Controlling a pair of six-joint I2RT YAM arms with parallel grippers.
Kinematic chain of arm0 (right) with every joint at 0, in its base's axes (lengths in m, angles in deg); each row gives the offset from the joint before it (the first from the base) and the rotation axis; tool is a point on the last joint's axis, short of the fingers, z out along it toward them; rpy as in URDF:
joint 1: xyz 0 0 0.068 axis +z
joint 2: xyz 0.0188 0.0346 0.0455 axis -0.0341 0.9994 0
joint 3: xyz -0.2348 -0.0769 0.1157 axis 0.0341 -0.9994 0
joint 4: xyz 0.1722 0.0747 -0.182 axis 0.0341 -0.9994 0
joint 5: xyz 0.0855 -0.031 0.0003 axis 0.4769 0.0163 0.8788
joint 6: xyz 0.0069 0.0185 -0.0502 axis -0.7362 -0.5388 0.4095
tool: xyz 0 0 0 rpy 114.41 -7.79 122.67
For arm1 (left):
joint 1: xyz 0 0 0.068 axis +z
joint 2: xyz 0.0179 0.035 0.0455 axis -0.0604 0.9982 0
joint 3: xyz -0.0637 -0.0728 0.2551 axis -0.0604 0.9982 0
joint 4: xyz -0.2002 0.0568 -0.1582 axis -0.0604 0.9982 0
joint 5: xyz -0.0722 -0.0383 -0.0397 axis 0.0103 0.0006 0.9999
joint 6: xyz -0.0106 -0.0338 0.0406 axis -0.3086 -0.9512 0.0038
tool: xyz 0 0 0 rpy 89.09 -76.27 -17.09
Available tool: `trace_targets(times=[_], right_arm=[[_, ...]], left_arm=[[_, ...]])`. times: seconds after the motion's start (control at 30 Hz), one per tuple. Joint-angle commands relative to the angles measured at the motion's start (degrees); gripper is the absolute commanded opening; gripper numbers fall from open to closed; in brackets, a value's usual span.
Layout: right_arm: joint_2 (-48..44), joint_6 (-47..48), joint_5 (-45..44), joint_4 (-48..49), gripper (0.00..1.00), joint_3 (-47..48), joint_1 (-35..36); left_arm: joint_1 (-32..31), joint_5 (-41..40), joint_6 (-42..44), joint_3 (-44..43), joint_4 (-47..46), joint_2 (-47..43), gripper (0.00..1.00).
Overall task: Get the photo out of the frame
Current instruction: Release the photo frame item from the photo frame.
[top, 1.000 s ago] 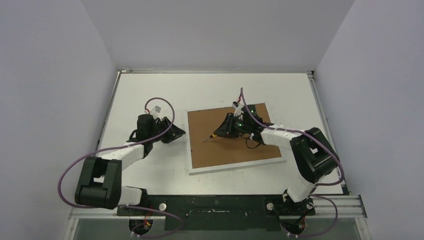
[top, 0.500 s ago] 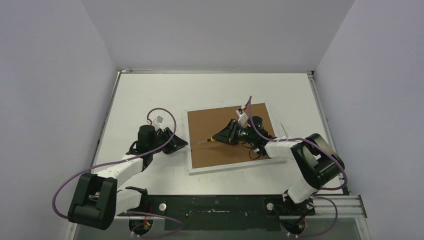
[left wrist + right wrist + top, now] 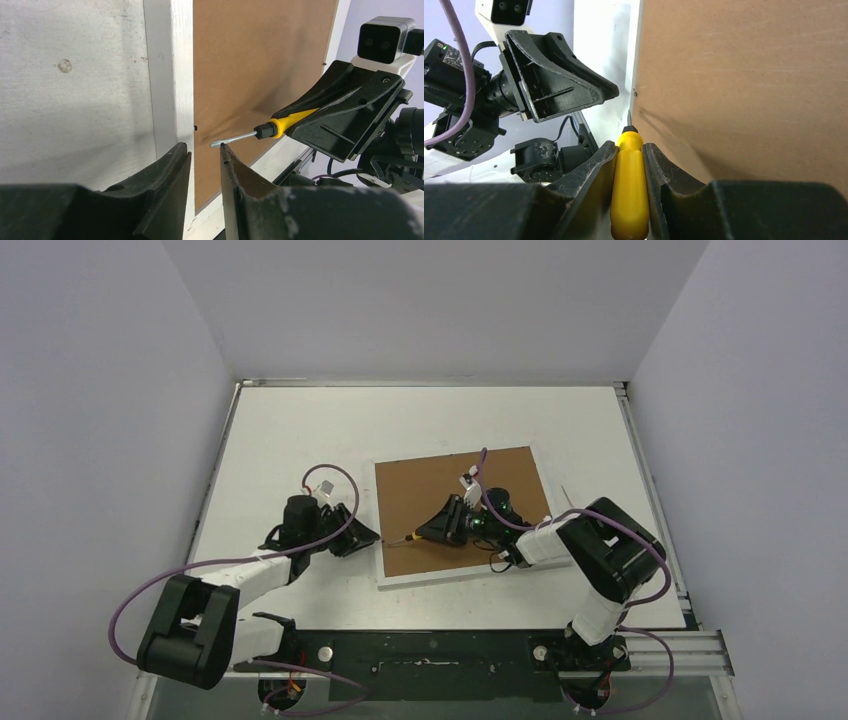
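Frame (image 3: 440,490) flat at centre of top view, brown side up. Right gripper (image 3: 629,147) clamped on yellow screwdriver (image 3: 629,190) at lower-left edge. Left gripper (image 3: 205,155) beside, jaws slightly apart, holding nothing.

Even, diffuse overhead light; the white tabletop (image 3: 420,420) is uniformly bright. Wrist views — the brown fibreboard back panel (image 3: 250,60) is sharp, the left gripper's black fingers (image 3: 165,200) slightly soft in the foreground. The yellow-handled screwdriver (image 3: 629,190) throws a faint, blurred shadow across the panel.
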Motion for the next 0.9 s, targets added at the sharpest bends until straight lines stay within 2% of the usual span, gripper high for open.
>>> trace_targets(times=[0.0, 0.43, 0.87], right_arm=[[0.7, 0.6, -1.2, 6.3, 0.05, -0.5, -0.3], [4.1, 0.9, -2.5, 9.8, 0.05, -0.7, -0.4], [3.8, 3.4, -4.8, 4.2, 0.05, 1.3, -0.2]], left_arm=[[-0.8, -0.9, 0.2, 0.3, -2.5, 0.8, 0.27], [-0.9, -2.2, 1.5, -0.1, -2.4, 3.1, 0.22], [-0.9, -2.5, 2.3, -0.5, -3.0, 5.7, 0.22]])
